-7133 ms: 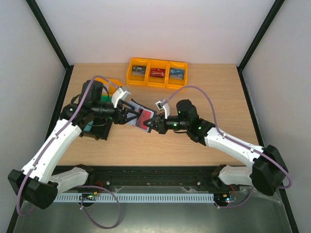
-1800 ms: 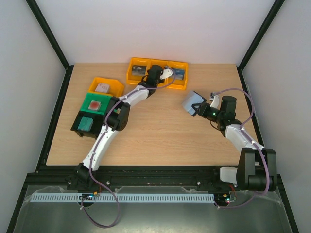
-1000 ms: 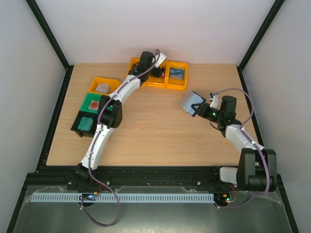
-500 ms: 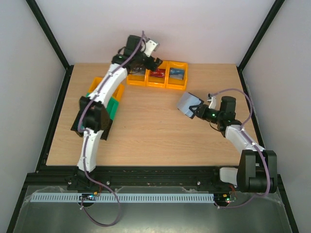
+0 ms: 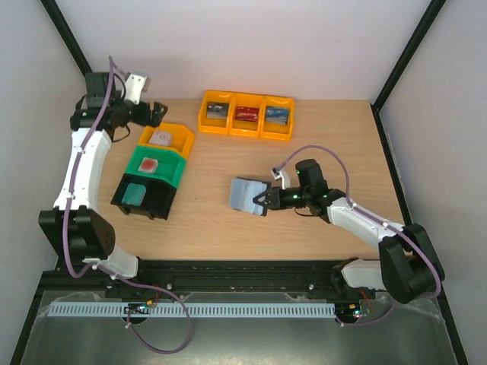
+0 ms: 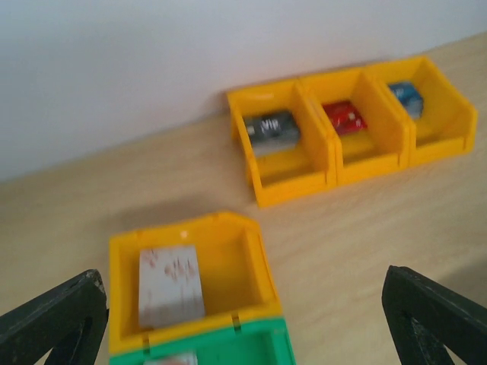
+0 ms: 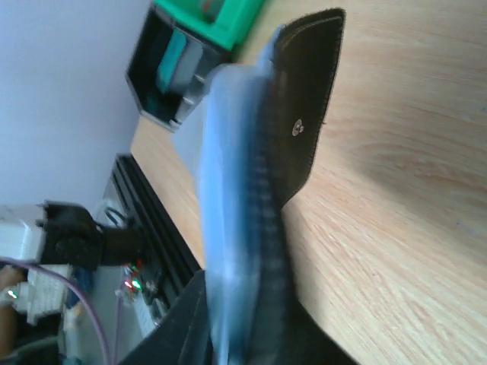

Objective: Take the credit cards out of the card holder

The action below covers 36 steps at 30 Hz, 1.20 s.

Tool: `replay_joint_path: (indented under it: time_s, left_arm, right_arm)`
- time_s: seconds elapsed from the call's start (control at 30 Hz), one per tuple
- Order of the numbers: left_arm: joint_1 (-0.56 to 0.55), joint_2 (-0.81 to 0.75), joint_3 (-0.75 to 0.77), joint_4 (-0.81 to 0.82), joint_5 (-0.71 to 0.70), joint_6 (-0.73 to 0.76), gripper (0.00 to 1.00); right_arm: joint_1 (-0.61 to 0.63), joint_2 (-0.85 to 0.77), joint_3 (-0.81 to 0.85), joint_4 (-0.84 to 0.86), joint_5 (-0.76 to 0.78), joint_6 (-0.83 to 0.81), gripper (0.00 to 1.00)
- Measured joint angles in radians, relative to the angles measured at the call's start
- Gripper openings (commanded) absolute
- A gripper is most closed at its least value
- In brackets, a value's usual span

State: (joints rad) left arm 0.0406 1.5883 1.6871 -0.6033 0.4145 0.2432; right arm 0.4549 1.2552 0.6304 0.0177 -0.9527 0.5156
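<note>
My right gripper (image 5: 263, 200) is shut on the card holder (image 5: 246, 195), a black wallet with grey-blue pockets, held tilted just above the table's middle. In the right wrist view its black snap flap (image 7: 308, 106) sticks up past the pockets between my fingers (image 7: 183, 327). The left gripper (image 5: 154, 114) hangs open and empty at the far left, over the left stack of bins. Credit cards lie in the back yellow bins: grey (image 6: 272, 129), red (image 6: 344, 118) and blue (image 6: 405, 96). A whitish card (image 6: 170, 285) lies in the single yellow bin.
A row of yellow bins (image 5: 246, 125) stands at the back. On the left a yellow bin (image 5: 181, 141), a green bin (image 5: 171, 171) with a reddish card and a black bin (image 5: 156, 204) with a teal card form a stack. Black frame posts edge the table.
The left arm has swung from the back row of bins to the far left, its jaws opening wider. The right arm has carried the card holder left and nearer, toward the table's middle.
</note>
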Motion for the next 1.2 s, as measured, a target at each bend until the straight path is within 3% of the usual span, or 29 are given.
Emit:
replay_joint_path:
  time_s: [0.03, 0.07, 0.1, 0.13, 0.27, 0.4, 0.57, 0.93, 1.2]
  left_arm:
    - [0.012, -0.027, -0.045, -0.002, 0.003, 0.002, 1.0]
    - [0.021, -0.057, -0.094, -0.008, 0.006, 0.009, 0.99]
    - [0.024, -0.074, -0.117, -0.014, 0.009, 0.014, 0.99]
    - [0.029, -0.089, -0.135, -0.02, 0.011, 0.021, 0.99]
    - [0.047, -0.127, -0.139, -0.036, 0.016, 0.051, 1.0]
    - [0.073, -0.16, -0.147, -0.043, 0.016, 0.069, 0.99]
    - [0.089, -0.222, -0.235, -0.047, 0.01, 0.075, 0.99]
    - [0.089, -0.343, -0.535, 0.032, -0.05, 0.054, 1.0]
    - [0.089, -0.426, -0.822, 0.323, -0.111, -0.035, 1.0]
  right_arm:
    - [0.014, 0.016, 0.001, -0.011, 0.0, -0.01, 0.49]
    - [0.021, 0.031, 0.004, -0.035, 0.008, -0.02, 0.74]
    - [0.025, 0.045, 0.008, -0.068, 0.032, -0.029, 0.9]
    - [0.025, 0.053, 0.013, -0.098, 0.062, -0.038, 1.0]
    - [0.019, 0.019, 0.053, -0.229, 0.341, -0.05, 0.99]
    - [0.007, -0.127, 0.103, -0.304, 0.641, -0.041, 0.99]
    - [-0.003, -0.309, 0.15, -0.306, 0.847, -0.049, 0.99]
    - [-0.048, -0.397, 0.158, -0.236, 1.032, -0.081, 0.99]
    - [-0.189, -0.383, 0.093, -0.084, 1.032, -0.083, 0.99]
